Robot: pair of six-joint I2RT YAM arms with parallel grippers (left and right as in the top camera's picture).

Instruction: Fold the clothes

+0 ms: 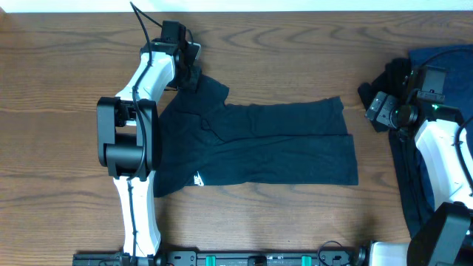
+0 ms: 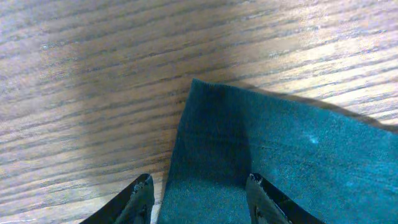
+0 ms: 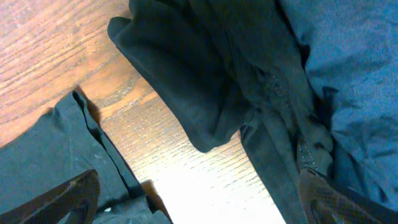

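Note:
A black short-sleeved T-shirt [image 1: 266,144] lies spread flat mid-table, its small white logo [image 1: 198,178] near the front left. My left gripper [image 1: 191,70] is at the shirt's far left sleeve. In the left wrist view it [image 2: 199,190] is open, its fingers [image 2: 142,193] astride the sleeve corner [image 2: 249,143], which lies flat on the wood. A pile of black and navy clothes [image 1: 436,81] sits at the right. My right gripper [image 3: 199,199] is open over bare wood between the shirt's hem [image 3: 56,149] and the pile's black garment [image 3: 186,74].
The wooden table [image 1: 295,59] runs to a white strip along its far edge. The pile's navy garment [image 3: 354,74] lies under and behind my right arm [image 1: 443,148]. My left arm [image 1: 133,140] stretches along the shirt's left side.

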